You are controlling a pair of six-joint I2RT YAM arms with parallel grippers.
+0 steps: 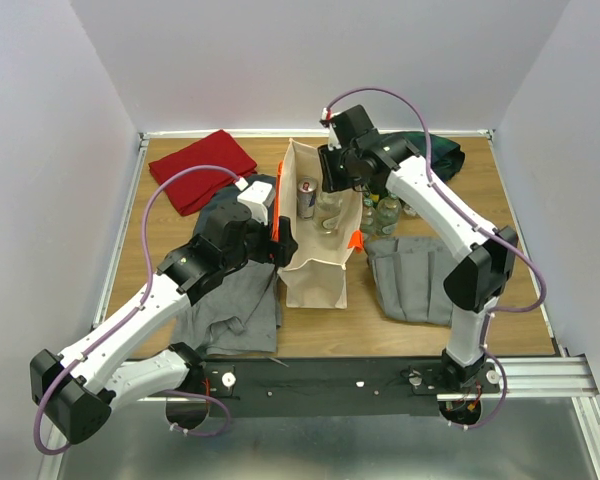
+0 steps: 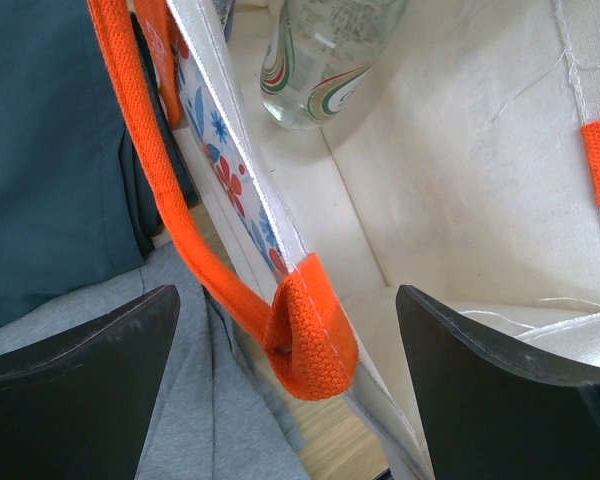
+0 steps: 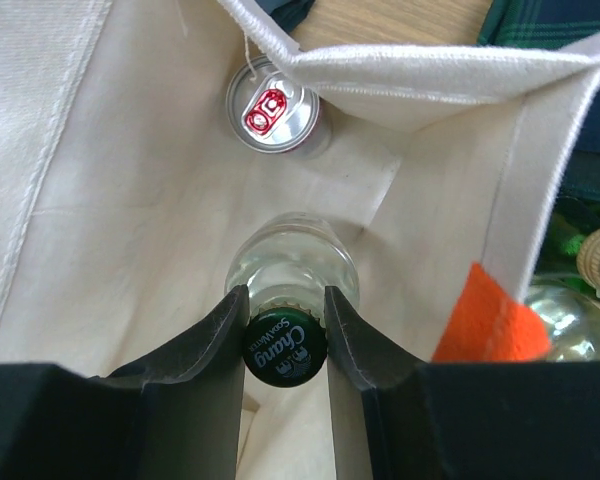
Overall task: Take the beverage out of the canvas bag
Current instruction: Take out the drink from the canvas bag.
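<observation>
Top external view shows one canvas bag standing open in the middle of the wooden tabletop, with two drinks inside it: one silver can with a red tab toward the far end and one clear glass bottle just nearer. The right gripper reaches down into the bag's mouth; in the right wrist view its jaws are clamped narrowly on the bottle's green cap, one finger on each side, with the can standing apart beyond it. The left gripper sits at the bag's left wall, jaws spread wide; in the left wrist view they straddle one orange handle and the wall's top edge without touching either. Outside the bag, just to its right, stands a small cluster of bottles, too crowded to count. Five cloths lie on the tabletop: one red at far left, one grey under the left arm, one dark blue just beyond it, one grey at right, one dark green at far right.
</observation>
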